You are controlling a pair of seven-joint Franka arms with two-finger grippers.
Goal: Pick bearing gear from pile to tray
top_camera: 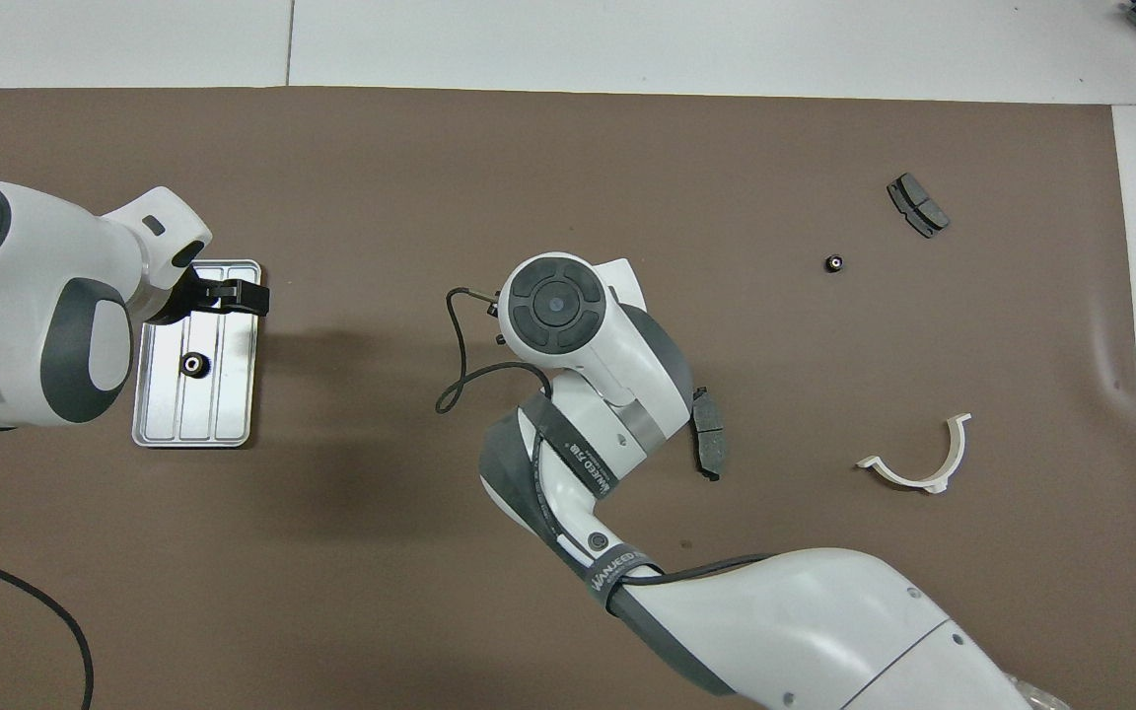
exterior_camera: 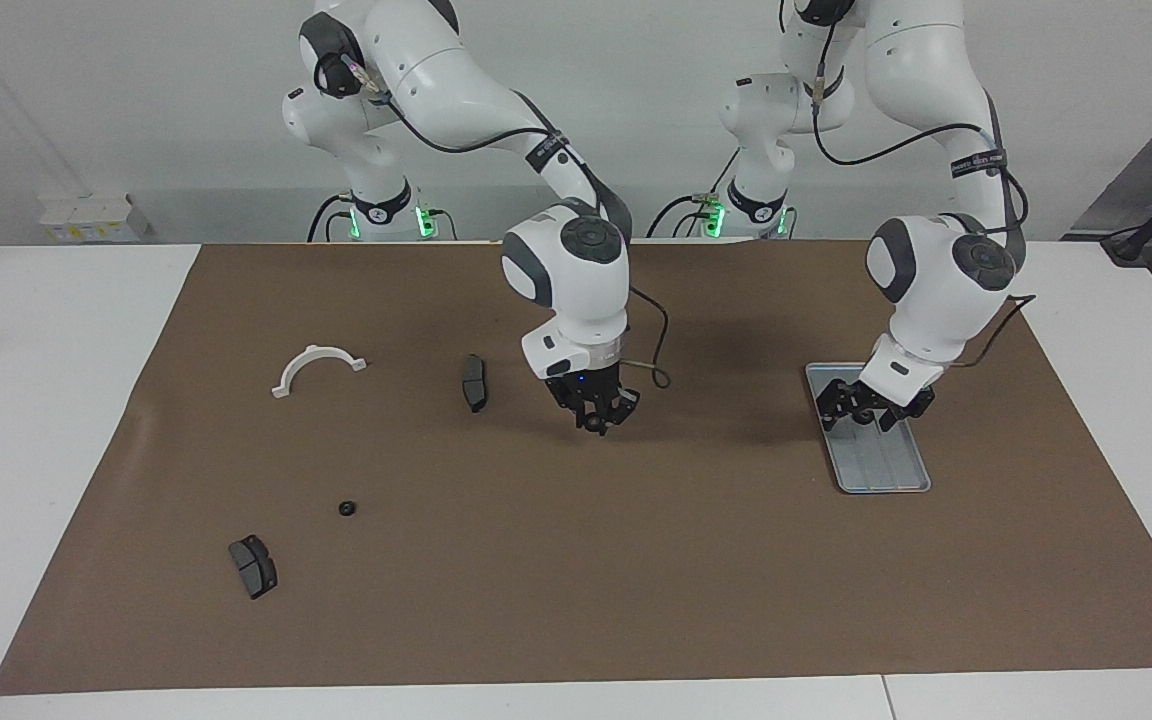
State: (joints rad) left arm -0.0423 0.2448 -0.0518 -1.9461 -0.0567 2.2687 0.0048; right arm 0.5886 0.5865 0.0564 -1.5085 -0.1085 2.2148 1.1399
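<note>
Two brake pads (exterior_camera: 474, 382) (exterior_camera: 253, 566), three small black bearing gears (exterior_camera: 346, 508) (top_camera: 194, 363), one white half-ring (exterior_camera: 318, 367), one tray (exterior_camera: 896, 478).

Glossy white arm (exterior_camera: 576, 270) shells with dark grey joint caps; black cables; small black claws
</note>
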